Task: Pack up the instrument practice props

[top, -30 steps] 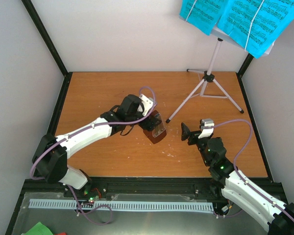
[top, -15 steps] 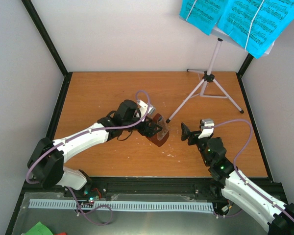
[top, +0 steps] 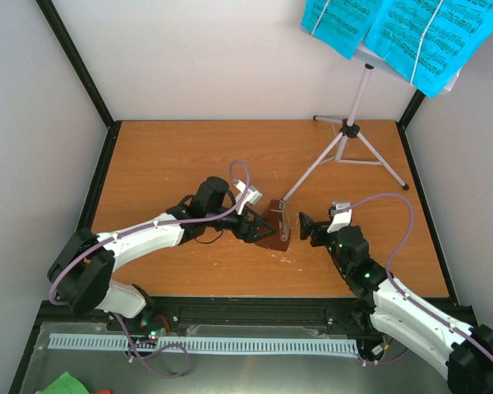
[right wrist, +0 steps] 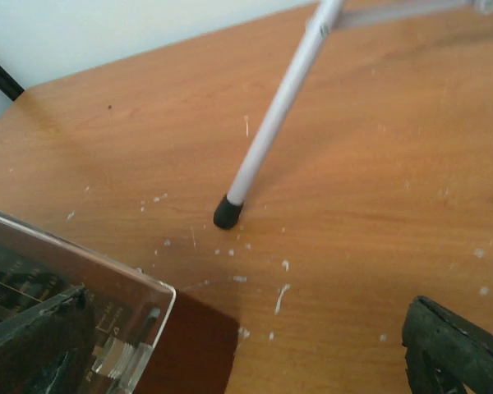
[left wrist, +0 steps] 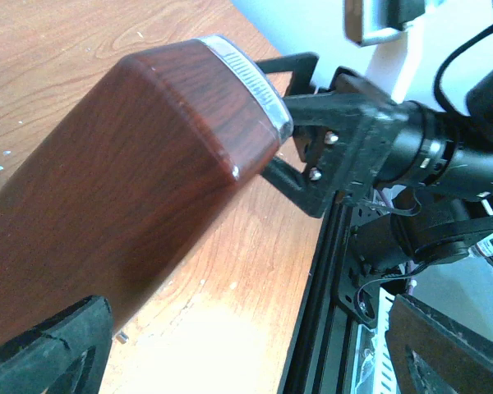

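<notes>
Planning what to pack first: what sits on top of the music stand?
Cyan sheet-music pages cover the desk of the music stand; only the desk's pale lower edge shows. Anything beneath the pages is hidden.

Orange-brown wooden tabletop (top: 164, 156) flecked with white specks, plain pale grey walls (top: 214, 57) on the left, far and right, black frame posts (top: 74, 61) in the far corners, white slotted strip (top: 230, 345) along the near metal ledge (top: 255, 373), soft even light
</notes>
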`<state>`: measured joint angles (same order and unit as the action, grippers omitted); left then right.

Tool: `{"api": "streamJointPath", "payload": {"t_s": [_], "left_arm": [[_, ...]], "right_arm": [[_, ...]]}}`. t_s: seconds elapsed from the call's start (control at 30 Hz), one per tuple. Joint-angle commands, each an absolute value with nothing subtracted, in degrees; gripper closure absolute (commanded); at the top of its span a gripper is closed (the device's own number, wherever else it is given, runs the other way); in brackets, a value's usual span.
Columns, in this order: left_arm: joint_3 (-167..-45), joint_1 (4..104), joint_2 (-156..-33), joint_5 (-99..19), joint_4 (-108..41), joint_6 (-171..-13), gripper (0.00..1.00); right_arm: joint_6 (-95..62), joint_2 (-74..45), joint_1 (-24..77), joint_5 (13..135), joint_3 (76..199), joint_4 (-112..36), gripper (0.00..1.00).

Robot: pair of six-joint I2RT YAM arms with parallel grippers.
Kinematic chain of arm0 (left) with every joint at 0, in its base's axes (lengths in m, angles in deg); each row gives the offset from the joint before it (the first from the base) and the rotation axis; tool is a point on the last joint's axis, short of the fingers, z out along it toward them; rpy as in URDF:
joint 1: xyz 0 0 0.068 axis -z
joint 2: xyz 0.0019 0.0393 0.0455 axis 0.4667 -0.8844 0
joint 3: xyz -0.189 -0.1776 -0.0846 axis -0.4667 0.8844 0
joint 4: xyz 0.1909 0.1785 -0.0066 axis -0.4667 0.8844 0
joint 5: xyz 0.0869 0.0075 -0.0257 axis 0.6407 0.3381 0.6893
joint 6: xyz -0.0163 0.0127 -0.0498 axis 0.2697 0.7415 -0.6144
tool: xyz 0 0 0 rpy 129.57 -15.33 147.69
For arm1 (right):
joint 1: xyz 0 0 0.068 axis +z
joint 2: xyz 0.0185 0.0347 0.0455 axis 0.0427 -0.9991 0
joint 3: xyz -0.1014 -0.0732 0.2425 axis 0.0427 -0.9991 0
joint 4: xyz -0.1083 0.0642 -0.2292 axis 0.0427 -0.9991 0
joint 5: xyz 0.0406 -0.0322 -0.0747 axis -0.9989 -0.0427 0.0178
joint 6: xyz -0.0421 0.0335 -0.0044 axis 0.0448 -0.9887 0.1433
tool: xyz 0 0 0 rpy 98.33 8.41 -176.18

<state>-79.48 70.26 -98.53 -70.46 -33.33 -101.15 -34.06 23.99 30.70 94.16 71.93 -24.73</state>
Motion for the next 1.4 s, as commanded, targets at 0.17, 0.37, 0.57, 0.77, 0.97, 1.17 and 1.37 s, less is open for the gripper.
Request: {"api": "streamJointPath", "payload": {"t_s": [0.17, 0.37, 0.57, 0.77, 0.97, 1.17, 1.37], "left_arm": [[-74.93, 65.99, -90.35, -71.5, -39.28, -101.97, 0.06], [-73.51, 63.69, -87.19, -73.97, -43.27, -101.8, 0.05], [-72.84, 63.2, -83.32, -67.8, -42.26, -98.05, 0.02], [-72.03, 62.65, -82.63, -63.95, -42.78, -93.39, 0.01], [-72.35, 62.62, -85.29, -64.53, -43.01, -89.89, 0.01], [-72.49, 62.75, -91.88, -74.81, -46.69, -86.26, 0.01], [-72.04, 63.48, -97.08, -73.3, -48.15, -84.72, 0.05]], "right_arm": [[-47.08, 15.67, 28.37, 89.97, 76.01, -28.16, 0.09], [-44.29, 6.44, 28.22, 82.65, 82.29, -28.02, 0.18], [-40.84, -4.8, 28.22, 70.65, 86.42, -20.08, 0.28], [-36.84, -16.61, 28.31, 61.57, 95.36, -15.46, 0.29], [-35.12, -18.7, 28.25, 62.27, 98.07, -15.71, 0.19], [-33.83, -11.49, 28.14, 69.19, 93.15, -18.05, 0.07], [-34.27, -0.79, 27.48, 75.62, 86.69, -20.85, 0.01]]}}
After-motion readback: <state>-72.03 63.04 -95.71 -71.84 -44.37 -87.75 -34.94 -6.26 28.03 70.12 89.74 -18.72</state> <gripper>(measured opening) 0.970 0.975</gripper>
